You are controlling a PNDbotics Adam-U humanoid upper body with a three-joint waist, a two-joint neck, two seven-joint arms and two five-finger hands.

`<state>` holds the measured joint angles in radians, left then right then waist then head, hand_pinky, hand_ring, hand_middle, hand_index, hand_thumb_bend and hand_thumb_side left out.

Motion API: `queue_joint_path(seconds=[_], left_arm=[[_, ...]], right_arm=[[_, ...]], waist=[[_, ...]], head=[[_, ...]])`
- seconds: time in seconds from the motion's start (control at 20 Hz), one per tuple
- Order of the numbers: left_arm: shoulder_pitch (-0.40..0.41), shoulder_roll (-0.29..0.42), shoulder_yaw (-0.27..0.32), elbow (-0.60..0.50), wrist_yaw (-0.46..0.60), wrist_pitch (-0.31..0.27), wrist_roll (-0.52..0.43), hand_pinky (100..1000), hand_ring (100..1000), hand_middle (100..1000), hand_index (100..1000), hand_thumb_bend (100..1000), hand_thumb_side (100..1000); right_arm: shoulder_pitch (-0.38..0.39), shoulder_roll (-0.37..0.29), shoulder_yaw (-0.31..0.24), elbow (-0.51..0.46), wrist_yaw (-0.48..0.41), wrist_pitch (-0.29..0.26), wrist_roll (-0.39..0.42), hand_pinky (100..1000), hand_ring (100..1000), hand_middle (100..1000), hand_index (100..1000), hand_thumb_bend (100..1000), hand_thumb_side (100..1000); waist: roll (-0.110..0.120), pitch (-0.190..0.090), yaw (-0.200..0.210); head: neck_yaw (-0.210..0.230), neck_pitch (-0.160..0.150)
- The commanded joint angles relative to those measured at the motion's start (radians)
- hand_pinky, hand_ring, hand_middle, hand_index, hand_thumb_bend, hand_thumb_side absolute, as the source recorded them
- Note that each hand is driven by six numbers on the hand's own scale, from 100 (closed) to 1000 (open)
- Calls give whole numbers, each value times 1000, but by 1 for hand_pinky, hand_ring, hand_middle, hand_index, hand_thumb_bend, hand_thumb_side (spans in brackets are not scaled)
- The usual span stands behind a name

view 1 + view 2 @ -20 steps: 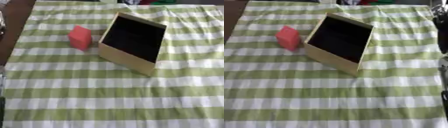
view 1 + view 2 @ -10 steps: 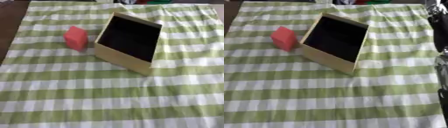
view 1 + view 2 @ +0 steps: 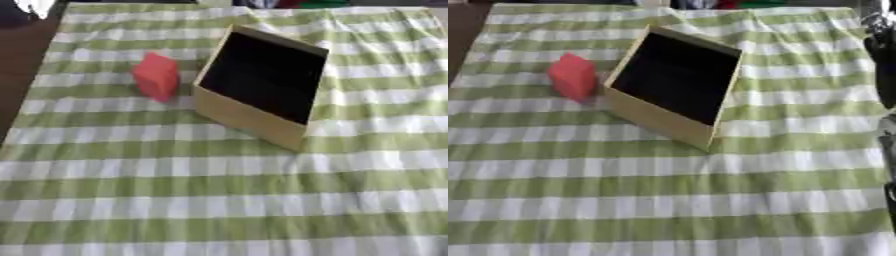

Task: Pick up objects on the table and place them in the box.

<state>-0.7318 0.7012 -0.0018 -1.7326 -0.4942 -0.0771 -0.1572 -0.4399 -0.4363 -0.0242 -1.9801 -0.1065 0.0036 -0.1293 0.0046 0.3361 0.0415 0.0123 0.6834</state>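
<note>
A red block (image 3: 156,76) stands on the green and white checked cloth (image 3: 175,200), left of centre at the back. Just to its right sits a tan wooden box (image 3: 245,119) with a dark inside, turned askew and open at the top; nothing shows inside it. A dark and silver part of my right arm (image 3: 882,55) runs down the right edge of the right eye view, well away from the box and block. Whether that is the hand itself I cannot make out. Part of my left hand shows at the top left corner of the left eye view.
The cloth's left edge gives way to dark brown table (image 3: 22,60). Red and green things (image 3: 302,3) lie past the far edge of the cloth.
The block and box have stayed put. The whole picture has only shifted a little, so the camera moved slightly.
</note>
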Motion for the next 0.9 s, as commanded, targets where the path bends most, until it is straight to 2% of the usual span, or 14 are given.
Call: queue_joint_path(seconds=[0.05, 0.25, 0.55, 0.9], left_arm=[[-28, 47, 0, 27, -7, -24, -49, 561, 708, 803, 915, 368, 100], [-90, 95, -79, 110, -56, -76, -102, 574, 762, 835, 937, 491, 100], [-213, 70, -216, 259, -147, -161, -194, 581, 811, 862, 962, 616, 100], [-321, 22, -263, 431, -253, -251, -300, 616, 854, 894, 995, 748, 183]], right_arm=[[-10, -28, -3, -20, 2, 0, 2, 911, 755, 696, 884, 100, 541], [-16, -28, 8, -20, -2, 3, 14, 911, 755, 696, 884, 100, 543], [-11, -26, 11, -20, -5, 6, 19, 911, 755, 696, 884, 100, 545], [-9, -25, 15, -20, -7, 10, 24, 912, 755, 696, 885, 100, 550]], waist=[[3, -25, -2], [10, -28, -23], [10, -34, -18], [11, -36, -20]], head=[[5, 1], [21, -8], [17, -12], [13, -19]])
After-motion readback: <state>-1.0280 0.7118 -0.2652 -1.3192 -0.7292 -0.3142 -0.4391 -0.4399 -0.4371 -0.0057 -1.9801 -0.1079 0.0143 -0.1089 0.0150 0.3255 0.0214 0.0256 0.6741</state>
